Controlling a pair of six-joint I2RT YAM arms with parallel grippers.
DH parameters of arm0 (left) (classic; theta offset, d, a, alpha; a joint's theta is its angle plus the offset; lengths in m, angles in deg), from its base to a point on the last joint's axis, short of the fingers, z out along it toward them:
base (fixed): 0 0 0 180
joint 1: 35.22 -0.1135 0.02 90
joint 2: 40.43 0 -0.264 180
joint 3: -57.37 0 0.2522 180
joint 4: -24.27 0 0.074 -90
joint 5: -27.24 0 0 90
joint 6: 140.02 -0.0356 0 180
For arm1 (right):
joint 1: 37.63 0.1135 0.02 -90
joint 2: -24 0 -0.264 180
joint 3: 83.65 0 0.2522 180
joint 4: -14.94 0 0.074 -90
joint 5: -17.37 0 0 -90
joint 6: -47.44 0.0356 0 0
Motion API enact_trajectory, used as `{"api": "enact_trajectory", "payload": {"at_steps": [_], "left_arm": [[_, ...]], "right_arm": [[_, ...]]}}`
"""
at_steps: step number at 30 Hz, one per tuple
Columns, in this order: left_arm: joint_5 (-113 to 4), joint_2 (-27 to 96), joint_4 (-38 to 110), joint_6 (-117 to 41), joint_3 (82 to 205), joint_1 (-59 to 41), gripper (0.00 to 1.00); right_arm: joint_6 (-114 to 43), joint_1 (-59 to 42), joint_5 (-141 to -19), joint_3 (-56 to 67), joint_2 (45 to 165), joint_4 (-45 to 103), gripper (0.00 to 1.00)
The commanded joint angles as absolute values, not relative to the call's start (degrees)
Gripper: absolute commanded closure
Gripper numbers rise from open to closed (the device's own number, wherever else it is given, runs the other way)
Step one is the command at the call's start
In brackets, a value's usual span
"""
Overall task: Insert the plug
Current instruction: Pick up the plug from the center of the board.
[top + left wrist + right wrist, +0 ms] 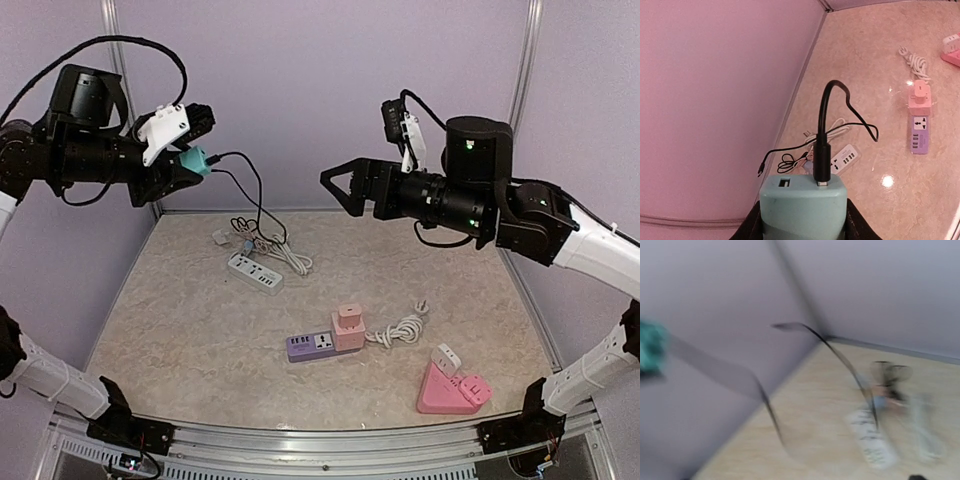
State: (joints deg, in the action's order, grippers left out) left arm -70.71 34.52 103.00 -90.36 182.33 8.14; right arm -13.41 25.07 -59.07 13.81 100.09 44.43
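Left claw (186, 162) is up high by the left wall, its dark fingers (753, 226) pinching a smooth mint-teal block (803, 205) with rounded corners, one finger on each flank. On the block's end face the black plug (822, 167) sits seated in the right-hand port, and a square port (785, 182) beside it stands bare. From the plug the glossy black cable (826, 107) arches up, kinks, then droops in a loose loop; its thin far end (761, 171) hangs loose by the wall.

Across the way, right claw (333, 186) hovers at about the same height, jaws spread, gripping nothing, pointing toward the left one. Its own camera view is smeared with blur.

Down on the beige, marble-veined surface (180, 330), a white power strip (255, 272) lies near the back with a tangle of white cord (292, 258). A lilac strip (310, 346) lies at centre, a boxy pink adapter (349, 326) at its right end and a coiled white cord (400, 328) just beside. A pink wedge (455, 392) carries a white plug block (446, 357) near the right front.
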Motion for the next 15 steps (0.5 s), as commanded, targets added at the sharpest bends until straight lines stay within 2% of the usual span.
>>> {"api": "enact_trajectory", "payload": {"at_steps": [1, 7, 11, 15], "left_arm": [[-77.61, 38.24, 116.46, -93.27, 181.83, 19.52, 1.00], [-82.95, 40.11, 117.71, -92.81, 180.98, 28.35, 1.00], [-83.61, 40.93, 117.08, -93.00, 181.10, 29.59, 1.00], [-83.08, 41.36, 116.23, -92.73, 181.26, 29.73, 1.00]], "right_arm": [[-9.06, 25.21, -75.78, 13.76, 104.81, 33.93, 0.11], [-2.27, 25.39, -81.34, 13.28, 108.81, 28.88, 0.11], [0.35, 25.39, -83.98, 13.79, 111.86, 28.88, 0.11], [3.57, 25.10, -87.23, 12.71, 114.33, 23.64, 0.17]]}}
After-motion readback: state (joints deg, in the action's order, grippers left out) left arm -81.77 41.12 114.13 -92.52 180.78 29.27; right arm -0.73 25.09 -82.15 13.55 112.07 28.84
